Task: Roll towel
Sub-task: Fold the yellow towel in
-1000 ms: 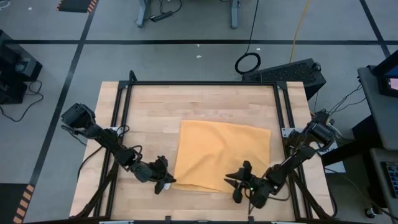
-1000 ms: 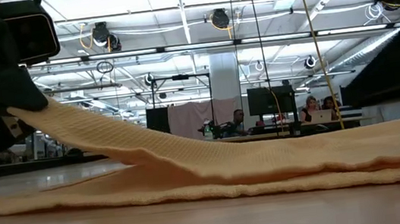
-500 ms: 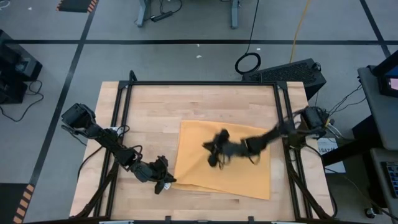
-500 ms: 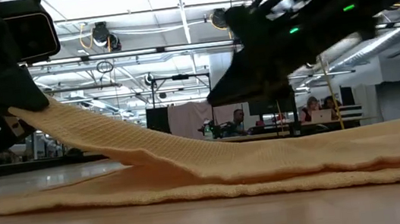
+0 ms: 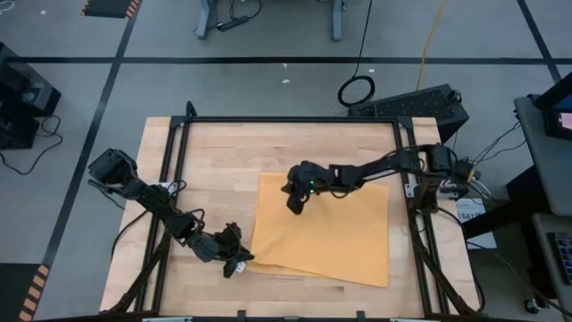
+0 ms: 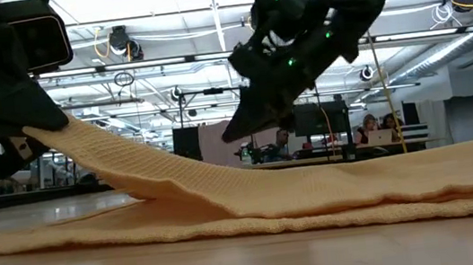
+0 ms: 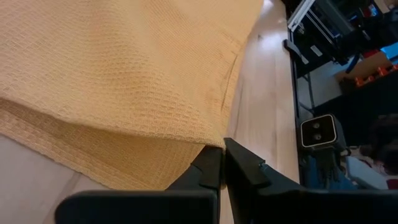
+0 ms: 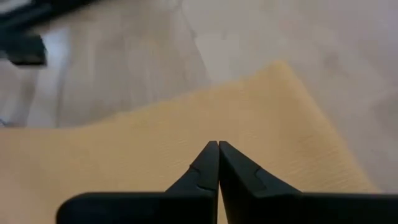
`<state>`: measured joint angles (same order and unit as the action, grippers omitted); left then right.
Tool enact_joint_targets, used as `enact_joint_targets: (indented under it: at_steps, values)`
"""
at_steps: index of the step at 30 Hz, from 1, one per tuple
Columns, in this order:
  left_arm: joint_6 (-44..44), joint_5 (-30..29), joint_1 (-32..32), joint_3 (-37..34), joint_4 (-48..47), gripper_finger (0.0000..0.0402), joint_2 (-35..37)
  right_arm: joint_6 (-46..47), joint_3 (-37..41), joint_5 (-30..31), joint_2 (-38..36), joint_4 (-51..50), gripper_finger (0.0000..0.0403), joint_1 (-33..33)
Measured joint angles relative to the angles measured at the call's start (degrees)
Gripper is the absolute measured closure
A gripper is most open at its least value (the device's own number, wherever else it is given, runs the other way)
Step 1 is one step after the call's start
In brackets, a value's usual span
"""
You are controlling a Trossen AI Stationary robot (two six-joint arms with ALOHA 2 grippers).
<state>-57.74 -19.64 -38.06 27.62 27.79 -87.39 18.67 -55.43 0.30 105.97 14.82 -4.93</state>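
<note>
Closed with nothing in it, the right tool (image 5: 294,202) hangs above the towel's (image 5: 335,233) far left part, while the left tool (image 5: 238,264) pinches the towel's near left corner and lifts it off the wooden counter (image 5: 223,161), where the rest lies flat inside a black frame (image 5: 295,119).

Mustard-yellow towel (image 5: 326,228), spread flat on the wooden table, near left corner lifted off the surface

Right gripper (image 5: 295,202) moved from frame bottom to centre, over towel (image 5: 344,237) upper left; fingers closed empty.
</note>
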Motion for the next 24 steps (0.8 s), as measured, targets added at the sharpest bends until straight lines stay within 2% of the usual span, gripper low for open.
enact_joint_targets:
  at_steps: [7, 11, 24]
  values:
    - [-0.36, -0.16, -1.28, 0.0, 0.23, 0.0388, 0.0, 2.69, -3.93, -1.92, 9.8, 0.02, 0.0402, -0.06]
    - [-0.44, -0.13, -2.28, 0.0, 1.33, 0.0388, 0.0, 3.84, -6.44, -1.88, 12.96, 0.56, 0.0403, -0.04]
    - [-3.49, -0.11, -4.93, 0.02, 2.97, 0.0388, 0.0, 3.17, -8.65, -0.5, 14.67, 0.22, 0.0403, -0.07]
